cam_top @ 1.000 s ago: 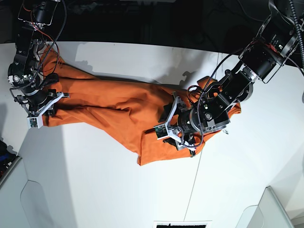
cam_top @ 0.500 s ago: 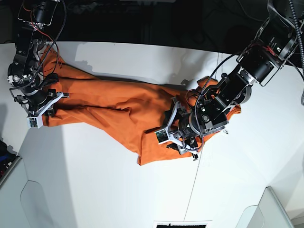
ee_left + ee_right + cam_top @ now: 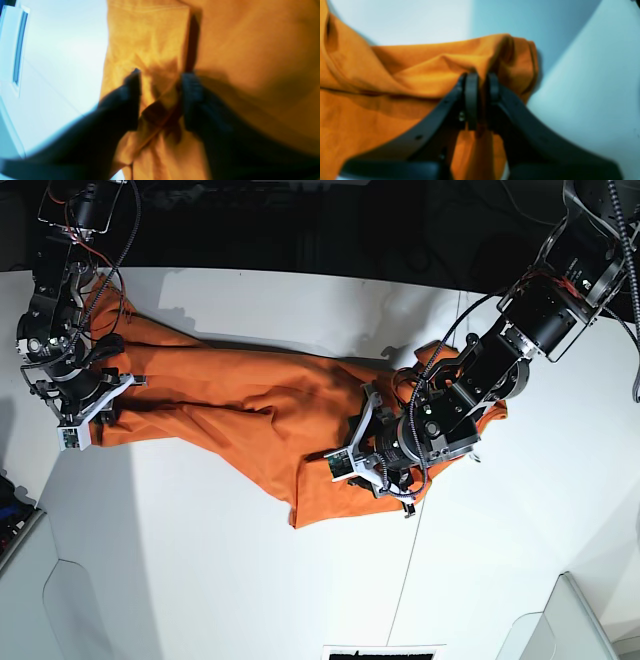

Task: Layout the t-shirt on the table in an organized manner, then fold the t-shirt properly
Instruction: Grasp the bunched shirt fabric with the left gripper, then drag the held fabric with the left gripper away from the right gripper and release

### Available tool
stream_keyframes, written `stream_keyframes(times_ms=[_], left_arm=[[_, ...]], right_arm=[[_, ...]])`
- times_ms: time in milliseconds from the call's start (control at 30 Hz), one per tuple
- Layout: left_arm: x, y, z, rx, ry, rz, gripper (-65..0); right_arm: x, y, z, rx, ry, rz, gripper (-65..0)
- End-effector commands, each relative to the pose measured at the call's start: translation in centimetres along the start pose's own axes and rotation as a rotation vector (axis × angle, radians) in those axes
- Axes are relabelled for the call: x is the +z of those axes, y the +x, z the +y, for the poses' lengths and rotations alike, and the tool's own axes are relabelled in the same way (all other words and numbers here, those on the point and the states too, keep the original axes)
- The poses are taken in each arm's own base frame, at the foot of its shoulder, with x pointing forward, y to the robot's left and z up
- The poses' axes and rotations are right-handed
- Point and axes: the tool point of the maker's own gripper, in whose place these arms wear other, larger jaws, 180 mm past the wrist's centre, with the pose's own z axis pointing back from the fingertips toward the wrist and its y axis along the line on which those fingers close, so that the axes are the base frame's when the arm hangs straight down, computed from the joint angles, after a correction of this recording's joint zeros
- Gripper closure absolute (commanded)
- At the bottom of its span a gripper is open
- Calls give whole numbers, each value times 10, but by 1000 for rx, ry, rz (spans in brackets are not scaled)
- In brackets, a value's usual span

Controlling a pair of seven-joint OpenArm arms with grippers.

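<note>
Overhead, the t-shirt (image 3: 240,415) sprawls rumpled across the white worktop (image 3: 200,580), from left edge to center-right. Left wrist view: the left gripper (image 3: 160,82) straddles a fold, jaws parted. Right wrist view: the right gripper (image 3: 480,85) is clenched on a bunched shirt edge.

Free room and obstacles. The t-shirt (image 3: 250,410) lies stretched across the middle of the desk (image 3: 200,580), between the right gripper (image 3: 85,415) at one end and the left gripper (image 3: 385,475) on the other. The near half of the desk lies bare. Both arms overhang the far corners; pale panels (image 3: 575,620) flank the near corners.
</note>
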Motion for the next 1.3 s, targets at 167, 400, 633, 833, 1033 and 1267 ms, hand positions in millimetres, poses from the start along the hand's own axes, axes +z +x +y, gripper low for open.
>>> stream_keyframes(times_ms=[167, 400, 633, 833, 1033, 1267], left_arm=[[3, 12, 23, -7, 56, -33, 0], [21, 31, 118, 52, 333, -48, 0], [28, -2, 198, 223, 435, 9, 0], [5, -37, 212, 355, 401, 61, -75], [0, -55, 203, 443, 371, 124, -344], [26, -56, 196, 501, 329, 141, -343]], right_arm=[[3, 18, -6, 2, -13, -51, 0], [7, 30, -22, 18, -48, -98, 0], [18, 58, -63, -7, -130, -160, 0], [24, 82, -77, -12, -143, -213, 0], [25, 89, -74, -48, -116, -245, -359], [32, 87, -107, -123, -279, -247, -358]])
